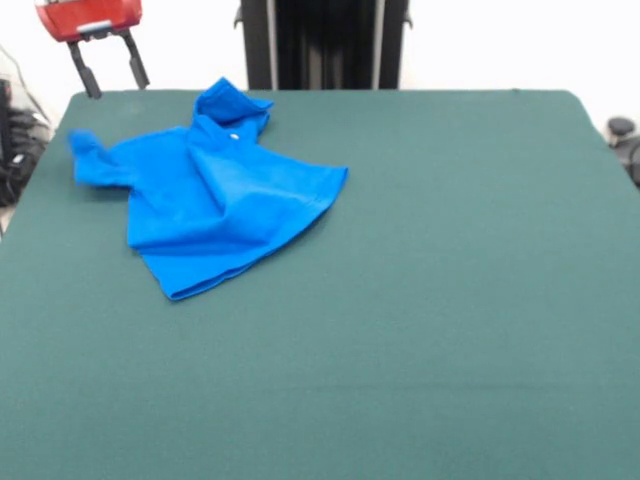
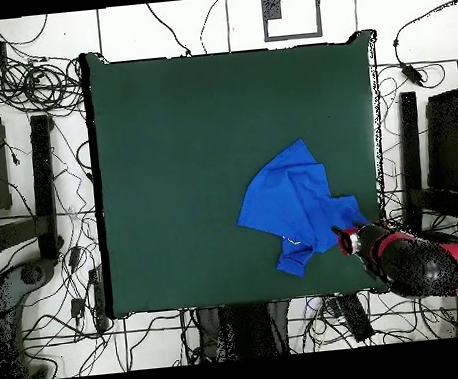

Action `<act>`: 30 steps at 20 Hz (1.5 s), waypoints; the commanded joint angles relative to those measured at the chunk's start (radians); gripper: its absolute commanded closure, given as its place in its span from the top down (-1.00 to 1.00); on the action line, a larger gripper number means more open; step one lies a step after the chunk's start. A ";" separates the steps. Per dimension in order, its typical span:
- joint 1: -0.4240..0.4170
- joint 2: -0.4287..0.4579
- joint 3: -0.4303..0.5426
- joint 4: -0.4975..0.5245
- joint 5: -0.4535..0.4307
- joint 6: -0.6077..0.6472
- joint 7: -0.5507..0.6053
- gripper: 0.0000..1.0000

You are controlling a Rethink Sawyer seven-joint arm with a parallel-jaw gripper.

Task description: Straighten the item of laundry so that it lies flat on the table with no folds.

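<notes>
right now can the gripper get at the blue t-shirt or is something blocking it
Probably yes. The gripper hangs open just above the T-shirt's sleeve end near the table's corner, and nothing lies between them.

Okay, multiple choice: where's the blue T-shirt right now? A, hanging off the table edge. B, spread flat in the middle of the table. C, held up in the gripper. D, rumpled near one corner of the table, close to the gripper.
D: the blue T-shirt lies creased on the table by a corner, with the open gripper beside it, holding nothing.

cables [image 2: 22, 82] | tangled on white tiled floor [image 2: 207, 24] | around table edges
</notes>
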 commanded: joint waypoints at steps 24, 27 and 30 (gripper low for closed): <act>0.175 -0.087 0.010 0.170 -0.009 -0.180 0.106 1.00; 0.229 -0.086 -0.033 0.184 -0.018 -0.217 0.154 1.00; 0.286 -0.083 -0.079 0.194 -0.025 -0.253 0.195 1.00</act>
